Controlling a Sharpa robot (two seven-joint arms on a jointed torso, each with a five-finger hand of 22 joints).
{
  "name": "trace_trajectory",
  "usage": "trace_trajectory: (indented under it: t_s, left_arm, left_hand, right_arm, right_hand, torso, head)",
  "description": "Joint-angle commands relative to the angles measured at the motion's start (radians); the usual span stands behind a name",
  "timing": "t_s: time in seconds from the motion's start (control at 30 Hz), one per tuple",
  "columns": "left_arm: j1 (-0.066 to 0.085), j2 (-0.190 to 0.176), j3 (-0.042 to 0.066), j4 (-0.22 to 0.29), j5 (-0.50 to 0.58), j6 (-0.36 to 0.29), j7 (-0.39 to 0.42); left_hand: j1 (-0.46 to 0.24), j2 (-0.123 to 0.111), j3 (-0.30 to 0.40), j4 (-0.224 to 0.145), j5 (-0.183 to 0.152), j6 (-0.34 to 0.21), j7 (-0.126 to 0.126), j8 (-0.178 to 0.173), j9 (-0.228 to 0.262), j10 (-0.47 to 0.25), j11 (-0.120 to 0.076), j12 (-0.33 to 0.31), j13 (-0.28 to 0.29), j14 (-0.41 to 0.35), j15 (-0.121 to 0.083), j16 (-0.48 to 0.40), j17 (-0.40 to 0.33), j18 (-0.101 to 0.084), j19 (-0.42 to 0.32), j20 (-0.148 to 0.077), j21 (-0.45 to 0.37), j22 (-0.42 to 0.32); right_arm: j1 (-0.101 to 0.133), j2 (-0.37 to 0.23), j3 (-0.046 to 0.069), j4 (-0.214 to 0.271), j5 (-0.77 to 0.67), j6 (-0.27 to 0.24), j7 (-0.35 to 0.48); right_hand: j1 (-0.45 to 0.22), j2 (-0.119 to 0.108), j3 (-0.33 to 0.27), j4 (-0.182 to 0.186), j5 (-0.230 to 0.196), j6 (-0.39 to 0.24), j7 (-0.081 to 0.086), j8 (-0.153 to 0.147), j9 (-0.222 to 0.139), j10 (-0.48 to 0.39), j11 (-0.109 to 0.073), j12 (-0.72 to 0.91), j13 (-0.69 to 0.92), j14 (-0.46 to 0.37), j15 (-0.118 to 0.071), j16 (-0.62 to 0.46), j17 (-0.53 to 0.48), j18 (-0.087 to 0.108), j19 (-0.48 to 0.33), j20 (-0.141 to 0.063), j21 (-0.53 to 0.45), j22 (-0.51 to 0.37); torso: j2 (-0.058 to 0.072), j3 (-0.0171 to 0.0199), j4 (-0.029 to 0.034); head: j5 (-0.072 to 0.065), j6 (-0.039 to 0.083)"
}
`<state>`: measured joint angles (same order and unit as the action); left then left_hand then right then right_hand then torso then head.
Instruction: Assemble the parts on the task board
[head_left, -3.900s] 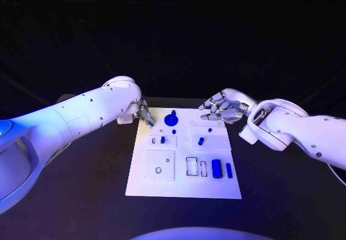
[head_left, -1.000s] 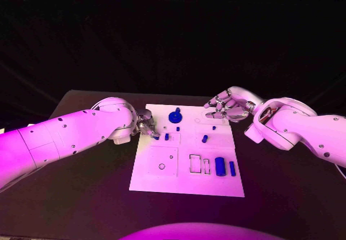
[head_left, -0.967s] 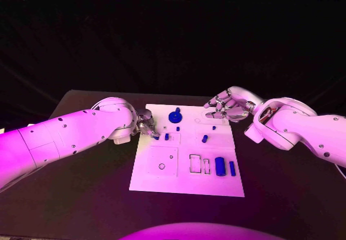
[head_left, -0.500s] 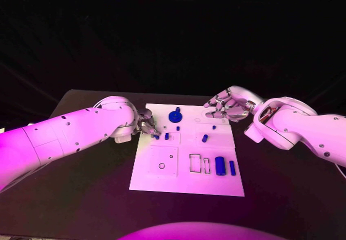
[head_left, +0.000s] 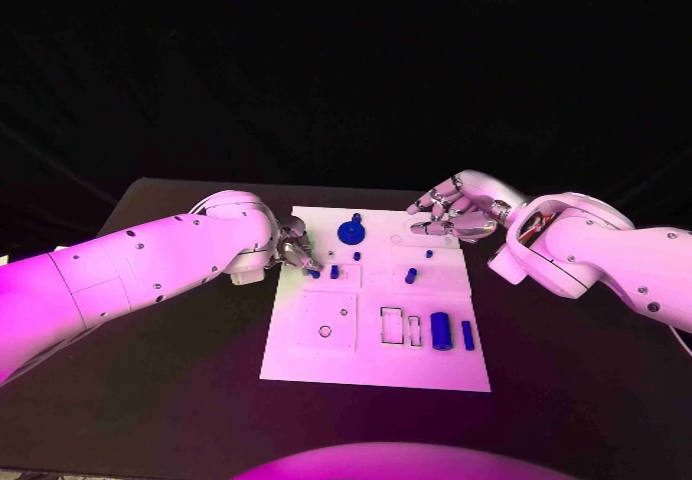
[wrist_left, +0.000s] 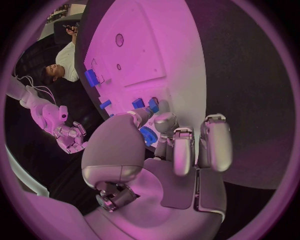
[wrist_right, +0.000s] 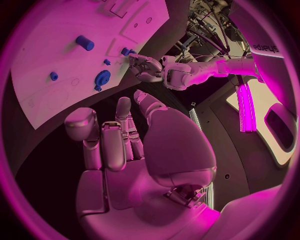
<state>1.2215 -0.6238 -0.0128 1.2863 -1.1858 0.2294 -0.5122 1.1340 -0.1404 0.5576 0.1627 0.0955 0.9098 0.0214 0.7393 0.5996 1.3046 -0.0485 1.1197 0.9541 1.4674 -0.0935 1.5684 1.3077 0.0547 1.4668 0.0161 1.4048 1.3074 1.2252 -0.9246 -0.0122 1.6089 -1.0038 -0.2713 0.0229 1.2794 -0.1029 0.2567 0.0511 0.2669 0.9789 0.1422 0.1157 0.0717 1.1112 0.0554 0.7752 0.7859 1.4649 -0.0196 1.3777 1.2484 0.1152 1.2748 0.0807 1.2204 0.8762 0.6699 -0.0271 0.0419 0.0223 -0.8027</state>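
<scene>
The white task board (head_left: 375, 365) lies mid-table, also seen in the wrist views (wrist_left: 134, 45) (wrist_right: 69, 75). My left hand (head_left: 293, 248) (wrist_left: 169, 145) is at the board's left edge, thumb and a fingertip pinching a small blue part (head_left: 313, 272) (wrist_left: 153, 105) (wrist_right: 127, 51) down at the board. Beside it stands another small blue part (head_left: 333, 271). A round blue gear (head_left: 351, 235) (wrist_right: 102, 77) sits near the far edge. My right hand (head_left: 454, 215) (wrist_right: 131, 150) hovers over the far right corner, fingers loosely bent and apart, holding nothing.
A small blue peg (head_left: 410, 275) stands mid-board. A blue cylinder (head_left: 440, 331) and a thin blue bar (head_left: 466, 335) lie at the near right, beside empty rectangular slots (head_left: 391, 327). A round hole (head_left: 325, 331) is at the near left. Black table (head_left: 173, 400) surrounds the board.
Since 3.9 s ago my left hand has come nearer along the board's left edge with the small blue part. Over the last second both hands have barely shifted.
</scene>
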Motion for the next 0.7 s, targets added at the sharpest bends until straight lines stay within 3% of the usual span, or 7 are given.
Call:
trace_trajectory:
  t_s: [0.03, 0.37, 0.7]
  left_arm:
    - [-0.006, 0.005, -0.004, 0.003, -0.008, 0.018, -0.007]
    - [-0.006, 0.005, -0.004, 0.009, -0.026, -0.047, 0.014]
    - [-0.007, 0.001, -0.004, 0.027, -0.041, -0.075, 0.028]
  left_hand:
    - [0.016, -0.012, -0.002, -0.017, 0.005, 0.005, -0.006, 0.003, 0.000, 0.005, -0.002, 0.003, 0.000, 0.103, -0.010, 0.002, 0.263, -0.005, 0.020, -0.006, 0.004, 0.079]
    - [0.108, -0.017, 0.031, -0.098, 0.013, 0.010, -0.006, -0.011, -0.012, 0.015, -0.004, 0.009, 0.009, 0.103, -0.012, 0.002, 0.263, -0.008, 0.024, -0.011, 0.010, 0.089]
    - [0.129, -0.018, 0.050, -0.122, 0.015, 0.015, -0.002, -0.016, -0.016, 0.023, -0.001, 0.014, 0.015, 0.103, -0.009, 0.002, 0.263, -0.010, 0.029, -0.009, 0.018, 0.100]
  right_arm:
    - [-0.001, 0.000, 0.000, 0.001, -0.003, 0.008, 0.007]
    - [-0.001, 0.002, 0.000, 0.001, -0.002, 0.007, 0.009]
    - [-0.001, 0.002, 0.000, 0.000, 0.000, 0.006, 0.011]
  right_hand:
    - [-0.002, 0.006, 0.003, 0.006, 0.005, 0.000, 0.002, 0.005, -0.001, -0.008, -0.002, -0.004, -0.001, 0.036, -0.004, -0.007, -0.001, 0.012, -0.002, 0.000, -0.004, -0.001]
    - [-0.003, 0.007, 0.002, 0.007, 0.005, 0.000, 0.002, 0.006, -0.001, -0.007, -0.002, -0.003, -0.001, 0.036, -0.004, -0.007, -0.002, 0.012, -0.002, 0.000, -0.004, -0.001]
    - [-0.007, 0.010, 0.001, 0.013, 0.006, 0.000, 0.002, 0.006, -0.001, -0.007, -0.001, -0.003, -0.003, 0.036, -0.004, -0.008, -0.002, 0.012, -0.002, 0.000, -0.006, -0.003]
  torso:
    - [0.000, -0.0006, 0.0004]
    - [-0.001, -0.0012, 0.0006]
    - [0.000, -0.0014, 0.0008]
  head:
    - [0.000, 0.001]
    - [0.000, -0.002]
    - [0.000, -0.004]
